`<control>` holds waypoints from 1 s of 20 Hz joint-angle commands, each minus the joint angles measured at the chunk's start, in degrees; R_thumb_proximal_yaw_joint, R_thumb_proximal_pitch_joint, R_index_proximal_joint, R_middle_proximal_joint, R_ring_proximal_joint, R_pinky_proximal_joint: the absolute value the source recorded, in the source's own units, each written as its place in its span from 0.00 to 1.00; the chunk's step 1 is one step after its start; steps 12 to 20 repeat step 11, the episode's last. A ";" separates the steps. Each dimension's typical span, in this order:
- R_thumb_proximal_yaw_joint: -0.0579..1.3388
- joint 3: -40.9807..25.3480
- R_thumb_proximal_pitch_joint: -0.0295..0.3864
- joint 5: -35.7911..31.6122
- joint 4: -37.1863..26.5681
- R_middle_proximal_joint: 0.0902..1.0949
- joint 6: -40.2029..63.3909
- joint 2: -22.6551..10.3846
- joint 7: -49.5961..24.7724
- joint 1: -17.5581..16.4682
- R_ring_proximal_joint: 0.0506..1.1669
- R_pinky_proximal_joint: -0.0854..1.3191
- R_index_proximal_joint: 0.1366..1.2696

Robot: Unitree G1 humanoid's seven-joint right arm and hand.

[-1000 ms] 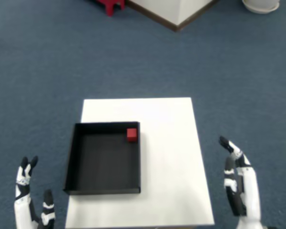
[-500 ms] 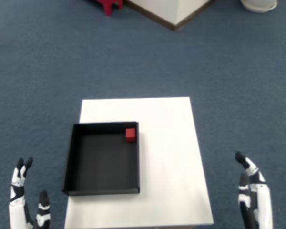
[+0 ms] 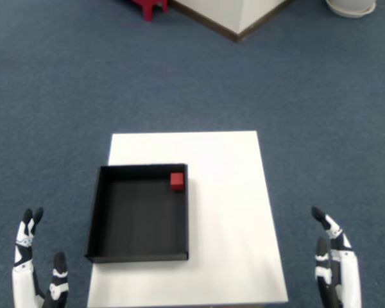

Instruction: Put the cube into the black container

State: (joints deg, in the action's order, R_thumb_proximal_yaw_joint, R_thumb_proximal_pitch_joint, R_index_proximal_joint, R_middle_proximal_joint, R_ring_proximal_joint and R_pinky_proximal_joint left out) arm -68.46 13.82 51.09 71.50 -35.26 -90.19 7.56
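Blue carpet, white table point(image 3: 231, 212) mid-frame | red cube point(image 3: 177, 181) sits inside black container point(image 3: 96, 212), upper right corner | we judge it light, rigid, pinchable by opposite faces | right hand point(image 3: 333, 269) lower right, fingers apart, empty.

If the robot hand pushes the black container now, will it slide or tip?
The black container is low, wide and flat-bottomed, so it would probably slide on the smooth white table, not tip. Its thin walls suggest it is light. The red cube inside may shift.

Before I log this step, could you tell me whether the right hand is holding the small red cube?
No, the small red cube sits in the far right corner of the black square container, while the right hand hangs open beside the white table.
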 commanded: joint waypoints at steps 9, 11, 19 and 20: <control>0.03 2.52 0.72 -2.85 16.20 0.16 4.93 5.23 0.52 3.86 0.19 0.10 0.12; 0.03 2.48 0.73 -2.87 17.90 0.16 6.42 5.96 0.59 4.20 0.19 0.09 0.12; 0.03 2.48 0.73 -2.87 17.90 0.16 6.42 5.96 0.59 4.20 0.19 0.09 0.12; 0.03 2.48 0.73 -2.87 17.90 0.16 6.42 5.96 0.59 4.20 0.19 0.09 0.12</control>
